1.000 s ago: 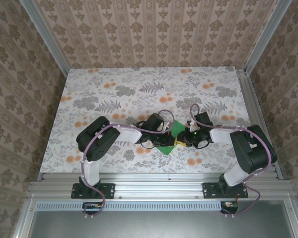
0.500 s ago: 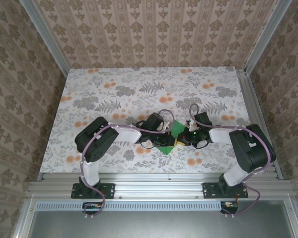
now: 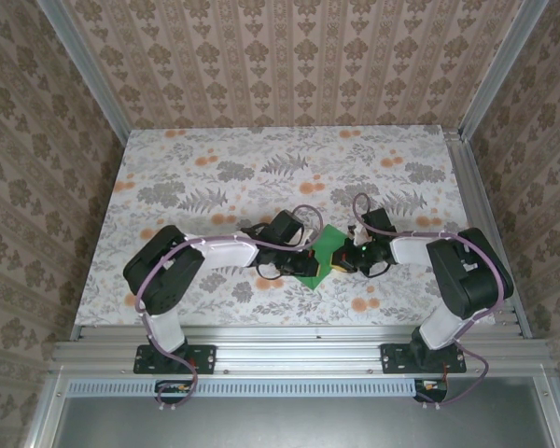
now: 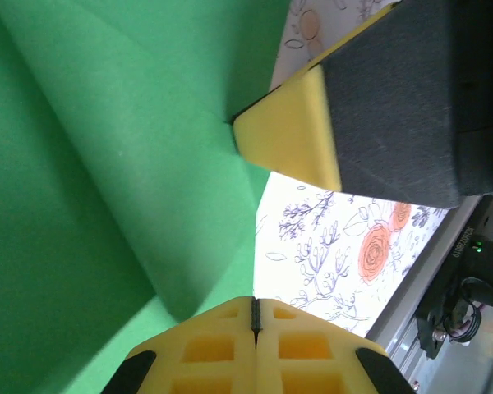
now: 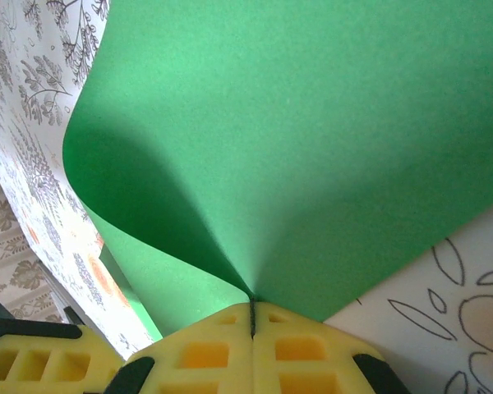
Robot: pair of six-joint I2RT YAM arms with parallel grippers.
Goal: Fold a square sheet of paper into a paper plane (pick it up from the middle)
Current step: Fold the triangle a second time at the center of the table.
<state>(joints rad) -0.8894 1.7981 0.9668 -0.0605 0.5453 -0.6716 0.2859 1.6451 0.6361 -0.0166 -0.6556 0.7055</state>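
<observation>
The square sheet of paper (image 3: 319, 254) is bright green and sits between the two wrists near the middle front of the table. It curls up off the tabletop. In the right wrist view the sheet (image 5: 312, 123) narrows to a pinch in my right gripper (image 5: 252, 305), which is shut on it. In the left wrist view my left gripper (image 4: 255, 302) is shut with the sheet lying below its pads, not held. A yellow-tipped finger of the right gripper (image 4: 292, 131) grips the sheet just opposite. From above, the left gripper (image 3: 305, 259) and right gripper (image 3: 340, 262) almost touch.
The floral table (image 3: 215, 177) stretches back and to both sides of the arms. An aluminium rail (image 3: 299, 336) runs along the near edge, and patterned walls close in the left, right and back.
The left arm's elbow has swung left and lower, and both wrists have edged slightly left. The green sheet is pinched in the right gripper.
</observation>
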